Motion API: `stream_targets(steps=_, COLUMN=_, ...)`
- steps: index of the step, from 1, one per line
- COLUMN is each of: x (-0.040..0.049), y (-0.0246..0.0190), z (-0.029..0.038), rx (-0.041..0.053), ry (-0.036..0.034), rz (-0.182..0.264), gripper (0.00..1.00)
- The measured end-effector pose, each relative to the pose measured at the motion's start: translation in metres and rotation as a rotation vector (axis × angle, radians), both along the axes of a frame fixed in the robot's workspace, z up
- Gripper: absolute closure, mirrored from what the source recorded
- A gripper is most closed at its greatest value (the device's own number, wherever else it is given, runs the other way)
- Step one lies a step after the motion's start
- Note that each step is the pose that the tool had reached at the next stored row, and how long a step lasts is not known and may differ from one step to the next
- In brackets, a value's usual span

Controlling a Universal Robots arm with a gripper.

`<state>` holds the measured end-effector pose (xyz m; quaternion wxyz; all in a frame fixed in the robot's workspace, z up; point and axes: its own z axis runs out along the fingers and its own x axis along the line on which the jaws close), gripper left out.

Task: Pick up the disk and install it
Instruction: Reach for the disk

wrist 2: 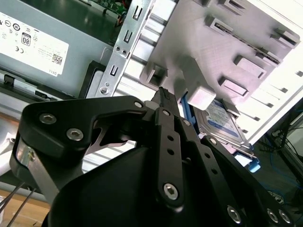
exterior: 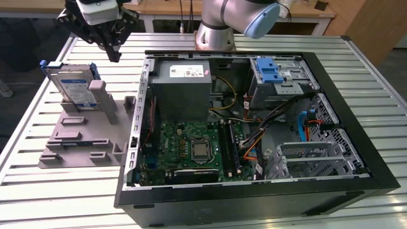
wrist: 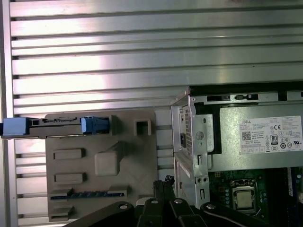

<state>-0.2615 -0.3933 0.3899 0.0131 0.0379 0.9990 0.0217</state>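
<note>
The disk [exterior: 74, 89] stands on edge in a slot of a grey printed holder [exterior: 83, 140], at the exterior view's left, outside the computer case. It is silver-grey with a white-and-blue label and a blue bracket. My gripper [exterior: 116, 58] hangs above and behind the holder, between the disk and the case wall, its black fingers shut together on nothing. In the second wrist view the fingertips [wrist 2: 163, 93] meet in front of the holder [wrist 2: 227, 42], with the disk [wrist 2: 222, 120] beyond. The first wrist view shows the disk [wrist: 52, 125] edge-on and the gripper [wrist: 163, 181] apart from it.
The open computer case [exterior: 356, 119] lies on a slatted metal table [exterior: 57, 195]. Inside are a grey power supply [exterior: 184, 88], a green motherboard [exterior: 197, 148], cables, and a metal drive cage [exterior: 283, 78] with a blue latch. The arm's base [exterior: 216, 28] stands behind the case.
</note>
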Motion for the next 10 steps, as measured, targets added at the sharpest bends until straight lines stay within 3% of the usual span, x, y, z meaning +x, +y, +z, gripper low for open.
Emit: stream_targets(steps=10, x=-0.0026, y=0.0001, z=-0.0003, rx=0.0000, ry=0.0000, rz=0.000, gripper=0.89)
